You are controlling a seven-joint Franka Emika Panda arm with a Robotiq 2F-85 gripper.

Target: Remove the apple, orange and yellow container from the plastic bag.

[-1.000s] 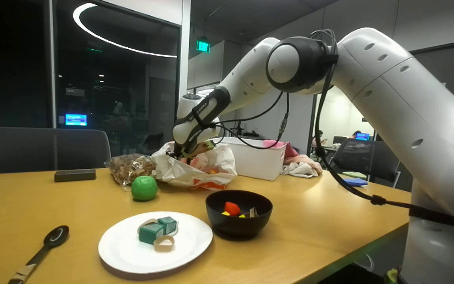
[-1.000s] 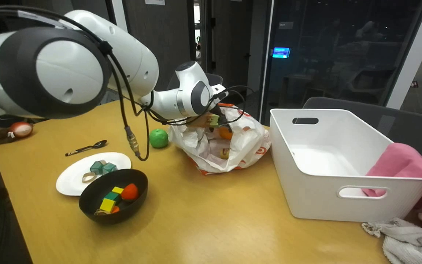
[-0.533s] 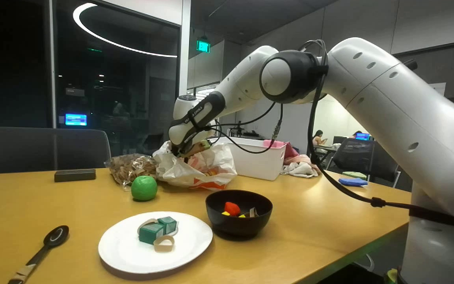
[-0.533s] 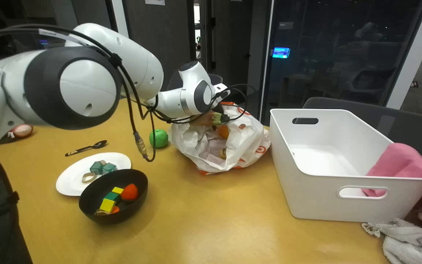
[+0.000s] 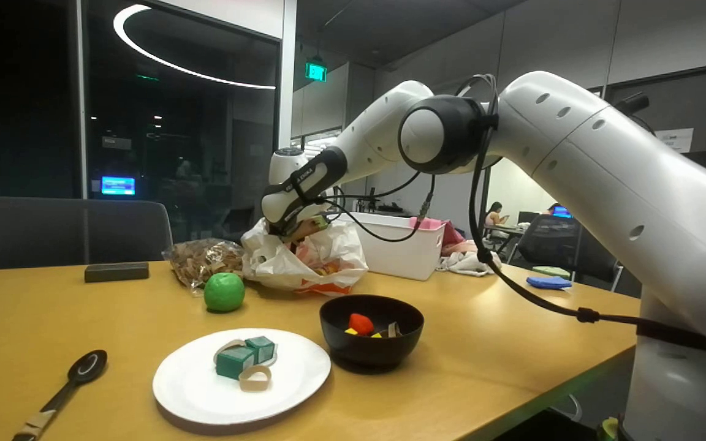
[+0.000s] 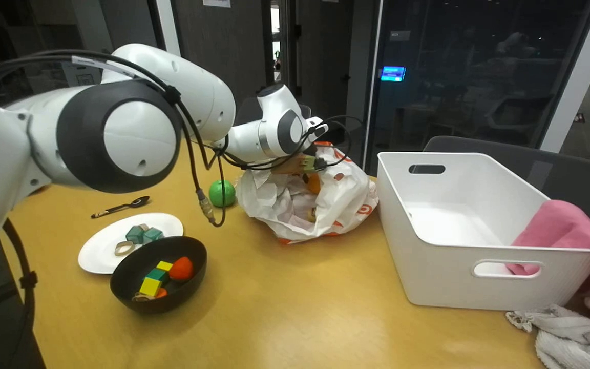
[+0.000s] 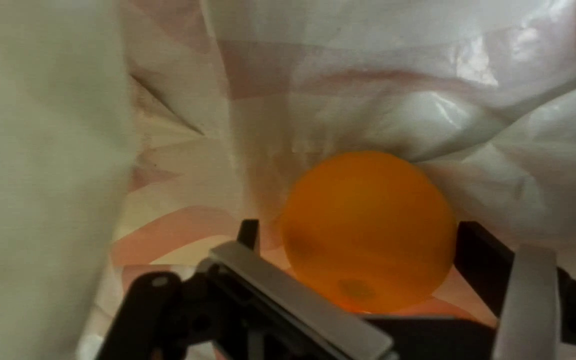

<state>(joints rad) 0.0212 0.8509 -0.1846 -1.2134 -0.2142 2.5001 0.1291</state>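
Before the dark glass wall (image 5: 181,147), the surface (image 6: 295,302) carries near its far edge (image 5: 40,273) the plastic bag (image 6: 346,215), where released jaws stand on both sides of the orange (image 7: 368,225), with the apple (image 5: 224,292) at left, and spreads broadly between black bowl (image 5: 368,355) and white box (image 6: 443,282).

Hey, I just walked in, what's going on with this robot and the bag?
A robot arm has its open jaws inside a white plastic bag, one either side of an orange that isn't gripped yet. The green apple is out on the table, near the bag. What may be the yellow container is only partly visible in the bag.
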